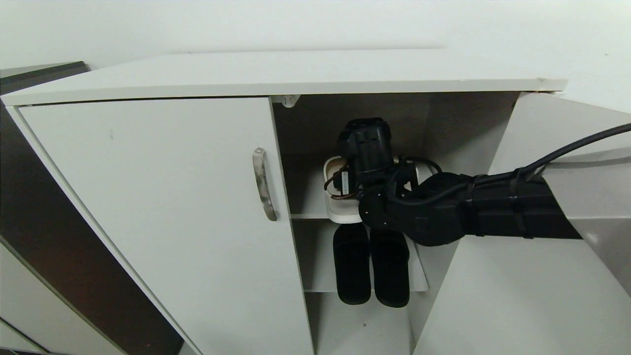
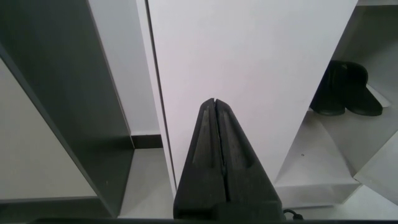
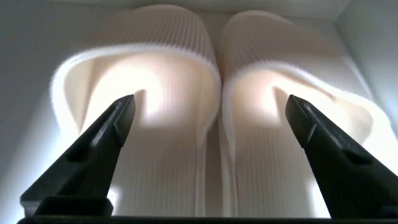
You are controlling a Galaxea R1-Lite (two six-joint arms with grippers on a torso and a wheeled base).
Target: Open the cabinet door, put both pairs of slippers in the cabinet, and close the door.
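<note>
Right tool (image 3: 209, 102) hung spread wide over the white slippers (image 3: 155, 43) on the upper shelf (image 1: 308, 204). Black slippers (image 1: 370, 268) lay on the lower shelf (image 1: 318, 266). Left tool (image 2: 214, 106) was pinched together. I judged stowing done; next I'd back out and close the door (image 1: 517, 296).

Inside the cabinet (image 1: 296, 74), upper slippers (image 1: 340, 213) sit above lower slippers (image 1: 370, 268).

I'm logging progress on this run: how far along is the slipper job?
Done: the right cabinet door stands open, and the black slippers lie on the lower shelf. In hand: the right gripper, open, sits at the white slippers on the upper shelf. Left: pulling out and closing the door.
</note>
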